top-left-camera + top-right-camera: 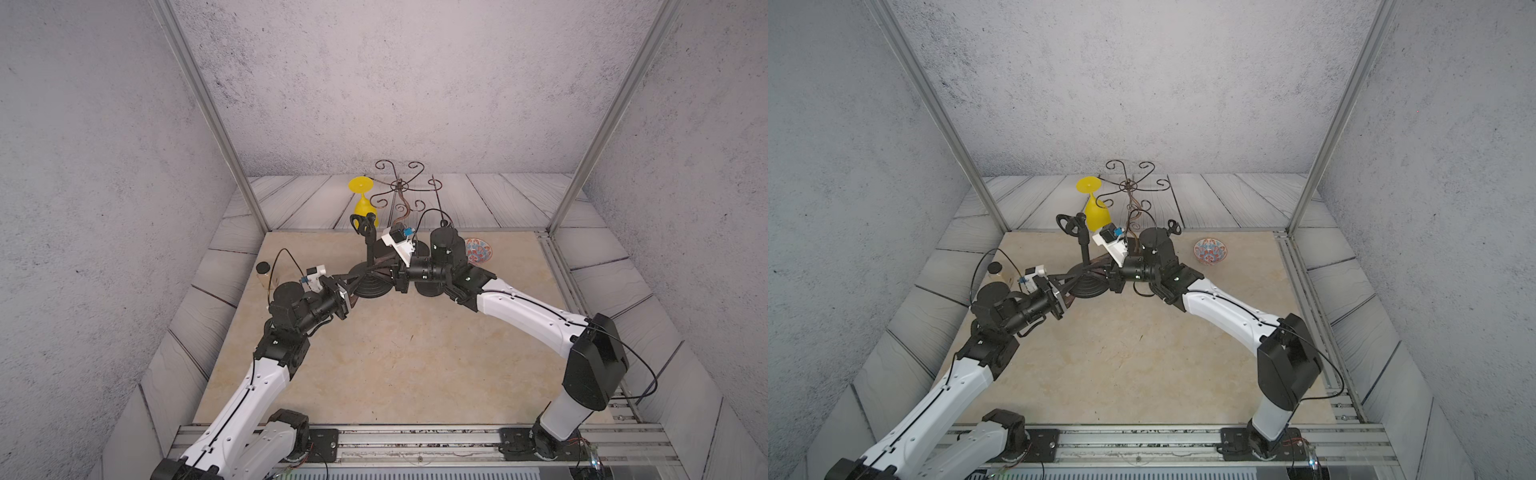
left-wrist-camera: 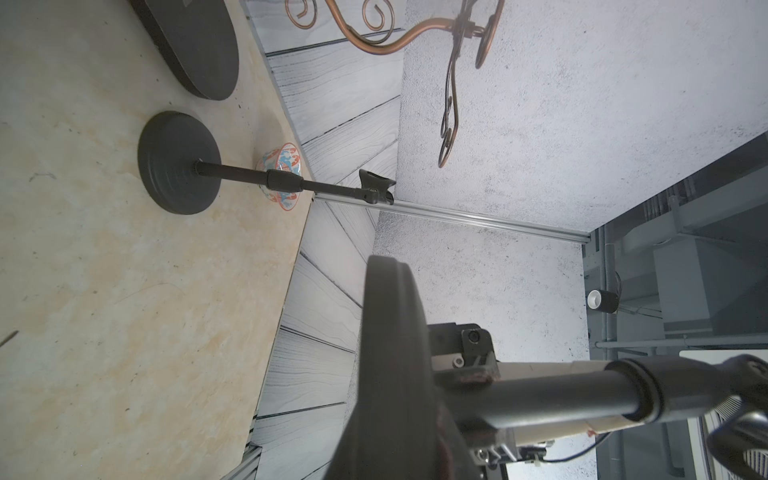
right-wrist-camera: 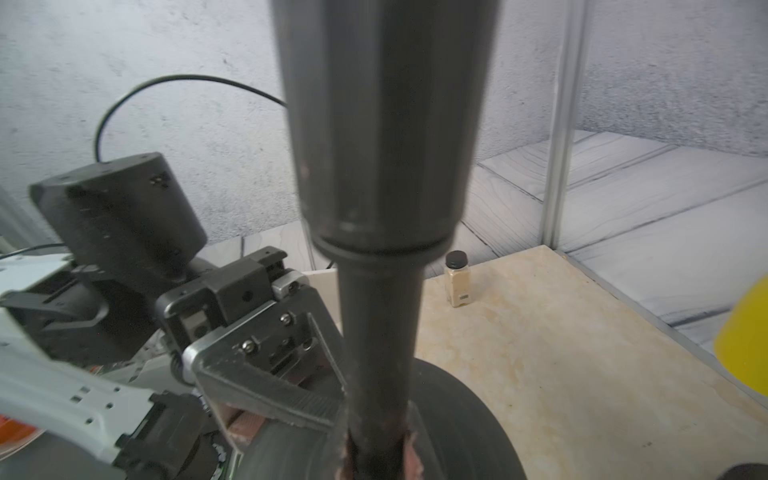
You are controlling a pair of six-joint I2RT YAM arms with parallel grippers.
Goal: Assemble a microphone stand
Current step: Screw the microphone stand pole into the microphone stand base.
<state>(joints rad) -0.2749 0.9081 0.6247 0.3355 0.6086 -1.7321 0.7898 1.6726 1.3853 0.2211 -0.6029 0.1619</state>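
Held above the middle of the tabletop (image 1: 395, 365), the microphone stand's round base (image 1: 372, 289) is clamped at its rim by the left gripper (image 1: 352, 291), whose jaws are nearly closed on it. The pole (image 1: 368, 251) rises from the base and is pinched just above it by the right gripper (image 3: 376, 451), closed around the shaft. The clip (image 1: 360, 222) is seen at the pole's top in both top views.

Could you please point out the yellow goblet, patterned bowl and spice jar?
yellow goblet (image 1: 1096, 214), in a top view, cup.
patterned bowl (image 1: 1210, 252), in a top view, inside.
spice jar (image 3: 457, 286), right wrist view, body.
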